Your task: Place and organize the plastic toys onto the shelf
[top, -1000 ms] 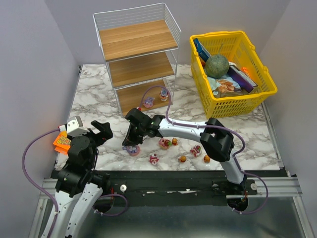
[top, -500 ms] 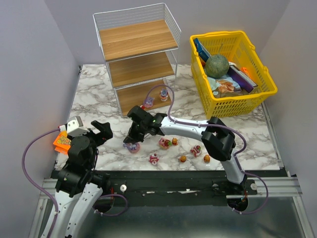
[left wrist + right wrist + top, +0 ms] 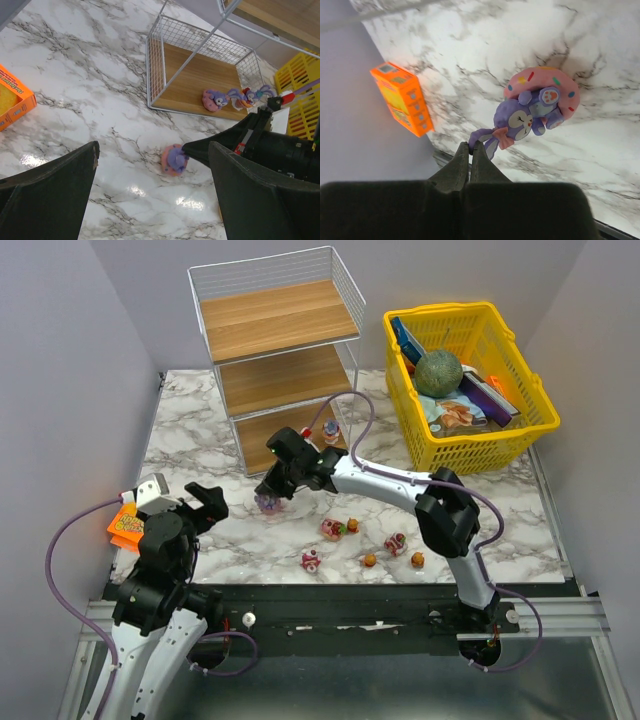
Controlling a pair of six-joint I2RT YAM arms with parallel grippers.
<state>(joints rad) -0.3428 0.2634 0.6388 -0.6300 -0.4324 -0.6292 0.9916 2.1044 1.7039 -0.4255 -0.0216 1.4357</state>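
Note:
My right gripper is shut on one ear of a purple bunny toy on a pink donut base, which hangs tilted close over the marble, in front of the shelf. The pinched ear shows between the closed fingertips. The shelf is a white wire rack with three wooden boards. Small toys stand on its bottom board. Several more tiny toys lie along the table's near edge. My left gripper is open and empty, near the left edge, facing the held toy.
A yellow lattice basket with a green ball and packets stands at the back right. An orange box lies by my left arm at the table's left edge. The right arm reaches across the table's middle.
My right gripper shut on the purple bunny toy near the front edge, then carried it away from that edge toward the shelf's bottom level. The left arm has not moved.

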